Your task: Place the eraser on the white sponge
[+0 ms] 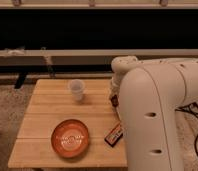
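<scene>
Because the arm half hides the gripper near cup and packet, its grip cannot be told.

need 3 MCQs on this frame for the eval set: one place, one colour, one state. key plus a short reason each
1. Where on the table does the black packet lie?
A. far left corner
B. near the right edge, right of the plate
C. dead centre

2. What colour is the plate?
A. blue
B. green
C. orange

3. How is the cup placed?
A. upright on the table
B. lying on its side
C. stacked on the plate

Key:
1 B: the packet sits against the table's right edge, next to the arm.
2 C: the plate's rim and face are orange.
3 A: the cup stands on the boards behind the plate, apart from it.

Note: the gripper is at the table's right edge, mostly hidden by the arm. The white sponge does not show.
</scene>
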`<state>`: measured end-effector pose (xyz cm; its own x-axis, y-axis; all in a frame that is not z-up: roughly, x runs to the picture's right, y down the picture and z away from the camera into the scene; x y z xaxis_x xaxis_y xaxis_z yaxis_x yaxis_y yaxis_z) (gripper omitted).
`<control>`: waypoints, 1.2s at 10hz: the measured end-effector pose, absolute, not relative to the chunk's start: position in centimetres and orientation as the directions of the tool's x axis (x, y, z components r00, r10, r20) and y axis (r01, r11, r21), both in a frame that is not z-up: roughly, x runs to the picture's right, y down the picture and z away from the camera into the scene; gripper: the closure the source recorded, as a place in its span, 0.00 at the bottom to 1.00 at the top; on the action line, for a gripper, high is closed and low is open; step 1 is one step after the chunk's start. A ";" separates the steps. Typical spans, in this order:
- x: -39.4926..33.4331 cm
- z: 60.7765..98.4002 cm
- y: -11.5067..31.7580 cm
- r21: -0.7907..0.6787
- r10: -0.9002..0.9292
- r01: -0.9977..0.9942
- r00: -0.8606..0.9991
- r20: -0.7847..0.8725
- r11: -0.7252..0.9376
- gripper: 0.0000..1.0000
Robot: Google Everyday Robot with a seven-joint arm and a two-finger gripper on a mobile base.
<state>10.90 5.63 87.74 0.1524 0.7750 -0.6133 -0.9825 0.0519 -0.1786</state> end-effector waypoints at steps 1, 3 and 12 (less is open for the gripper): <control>11.0 87.9 6.0 -0.177 0.772 -0.982 0.158 -0.616 0.060 1.00; 11.9 88.0 6.8 -0.167 0.770 -0.983 0.163 -0.617 0.075 1.00; 15.7 89.2 8.9 -0.147 0.756 -0.988 0.133 -0.641 0.049 0.62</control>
